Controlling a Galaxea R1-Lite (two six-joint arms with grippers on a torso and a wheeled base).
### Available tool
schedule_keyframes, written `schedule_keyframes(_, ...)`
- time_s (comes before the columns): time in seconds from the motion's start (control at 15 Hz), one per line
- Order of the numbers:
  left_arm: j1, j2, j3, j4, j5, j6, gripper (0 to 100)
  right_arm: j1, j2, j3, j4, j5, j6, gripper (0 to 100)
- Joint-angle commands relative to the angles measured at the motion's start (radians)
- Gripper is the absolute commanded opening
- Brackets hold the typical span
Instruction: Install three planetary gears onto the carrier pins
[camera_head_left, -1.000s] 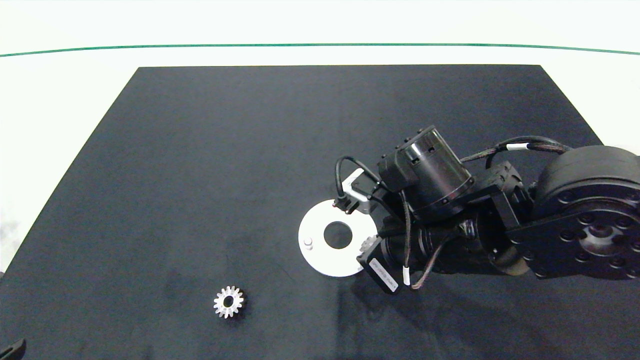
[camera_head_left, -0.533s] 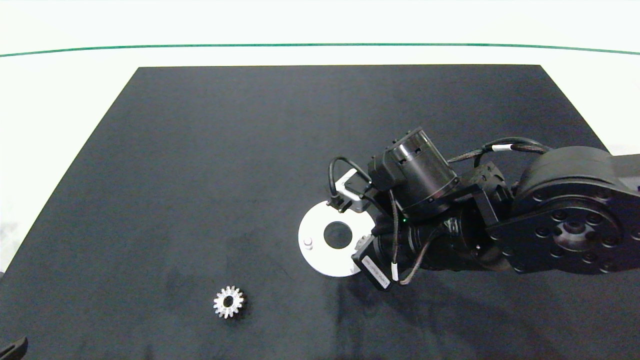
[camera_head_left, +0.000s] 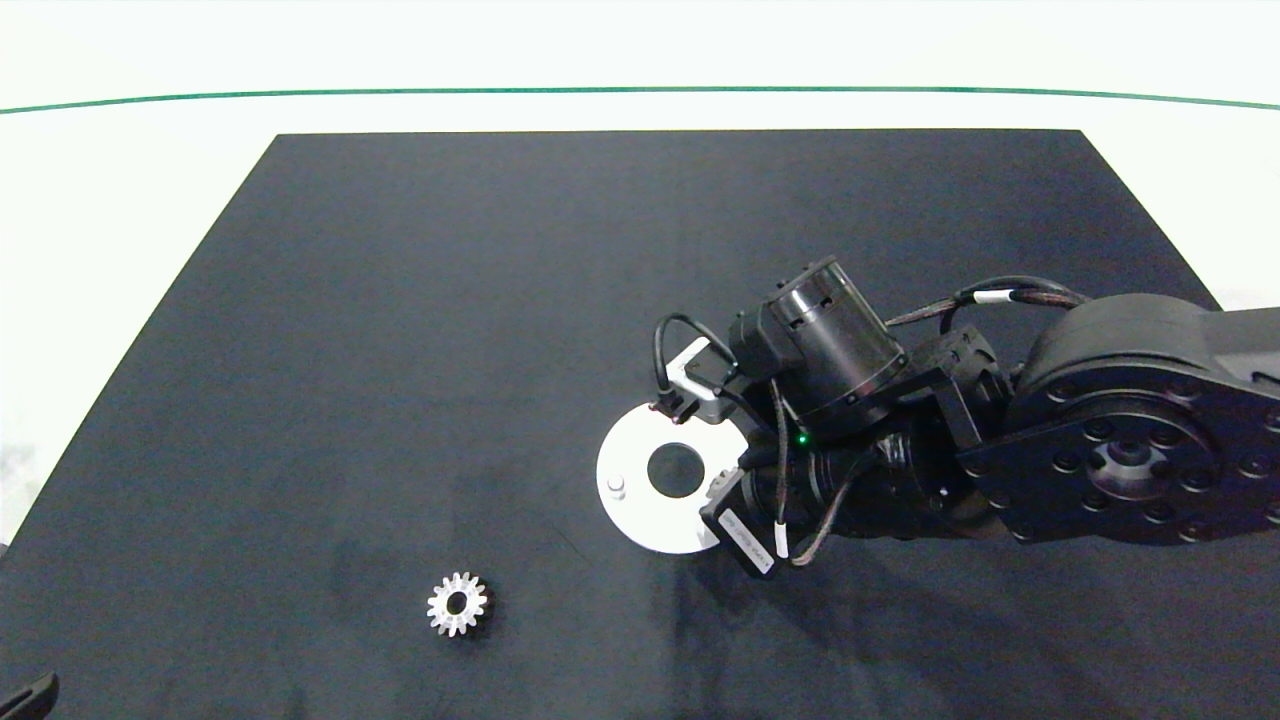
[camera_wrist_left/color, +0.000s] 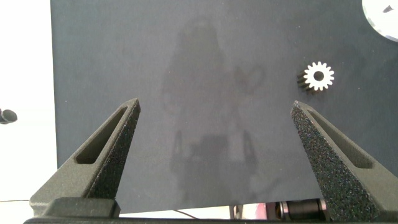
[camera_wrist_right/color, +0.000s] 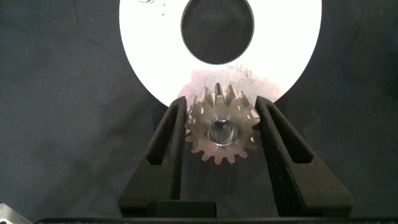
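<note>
I've got the right claw (camera_wrist_right/color: 221, 134) clamped on a gear (camera_wrist_right/color: 222, 131) over the carrier disc (camera_wrist_right/color: 143, 50) edge, so next I line its hole up with a pin (camera_head_left: 616, 486); left claw (camera_wrist_left/color: 216, 130) idles wide open and empty.

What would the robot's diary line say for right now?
right gripper: shut on gear, over white disc edge | left gripper: open, idle | spare gear: on black mat

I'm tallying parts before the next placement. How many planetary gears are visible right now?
2. One gear lies loose on the black mat, left of the carrier disc. The other gear sits between the right gripper fingers at the disc's edge. A third may be hidden.
</note>
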Motion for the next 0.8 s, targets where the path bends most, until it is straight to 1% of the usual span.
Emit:
schedule_keyframes(0.07,0.000,0.000,-0.001,0.003,0.000,0.000,100,-0.001,0.007,0.004,0.003,-0.001,0.001,13)
schedule_keyframes(0.8,0.000,0.006,-0.001,-0.005,0.000,0.000,100,-0.010,0.014,0.004,0.002,-0.002,-0.001,13)
